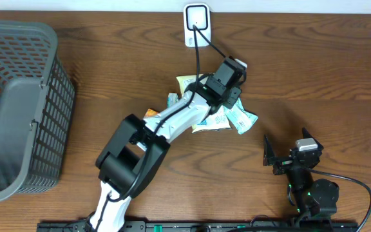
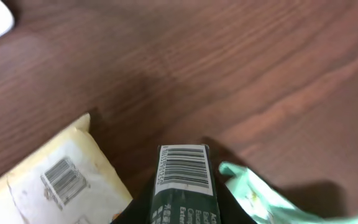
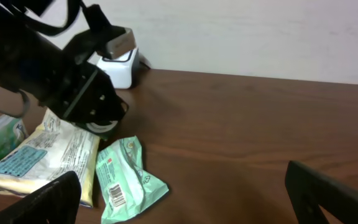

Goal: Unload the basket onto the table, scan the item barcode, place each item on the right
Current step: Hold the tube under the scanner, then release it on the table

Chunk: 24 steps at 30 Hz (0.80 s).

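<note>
The left end effector (image 2: 182, 218) is closed narrowly on a slim dark green packet (image 2: 184, 200). It pinches the packet at its lower part so that the white barcode label (image 2: 182, 167) stands clear above the fingers and faces outward. That looks deliberate to me, since a grip any higher would cover the stripes.

Just beside the packet, a cream plastic packet (image 2: 61, 180) lies to the left and a mint-green wrapped packet (image 2: 253, 193) to the right. Both belong to the small heap in the middle of the brown wooden counter (image 1: 314, 77).

At the far edge sits the white barcode scanner (image 1: 197, 26) with its black cable. It is near the held packet but apart from it, so I'd judge the label has yet to be presented.

On the near right, the right end effector (image 3: 188, 199) hangs with its jaws spread wide and holds nothing. A grey mesh basket (image 1: 44, 116) stands at the far left.
</note>
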{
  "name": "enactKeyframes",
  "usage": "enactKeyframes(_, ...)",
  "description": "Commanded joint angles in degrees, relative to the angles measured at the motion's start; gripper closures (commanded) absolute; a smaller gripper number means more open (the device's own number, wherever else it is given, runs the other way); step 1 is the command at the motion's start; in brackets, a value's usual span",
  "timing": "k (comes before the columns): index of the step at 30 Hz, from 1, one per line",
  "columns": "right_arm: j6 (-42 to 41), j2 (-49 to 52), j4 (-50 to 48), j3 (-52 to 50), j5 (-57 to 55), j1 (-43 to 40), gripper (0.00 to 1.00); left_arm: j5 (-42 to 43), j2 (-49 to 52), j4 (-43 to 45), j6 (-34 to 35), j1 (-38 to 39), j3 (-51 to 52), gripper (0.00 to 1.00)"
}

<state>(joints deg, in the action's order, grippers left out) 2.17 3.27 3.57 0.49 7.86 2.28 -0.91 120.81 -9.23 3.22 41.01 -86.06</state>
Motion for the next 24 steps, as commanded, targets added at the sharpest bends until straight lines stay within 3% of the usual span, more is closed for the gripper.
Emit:
enactKeyframes(1,0.7,-0.2,0.1,-0.2,-0.2,0.3,0.01,-6.2,1.6,1.0,0.5,-0.1,-0.4,0.92)
enactKeyframes(15,0.7,-0.2,0.1,-0.2,-0.2,0.3,0.01,-6.1,3.4,7.6,3.8,1.2,-0.4,0.92)
enactKeyframes(20,0.7,-0.2,0.1,-0.2,-0.2,0.3,0.01,-6.0,5.0,7.6,8.1,1.0,-0.4,0.91)
enactKeyframes(24,0.7,-0.2,0.1,-0.2,-0.2,0.3,0.01,-6.0,5.0,7.6,8.1,1.3,-0.4,0.46)
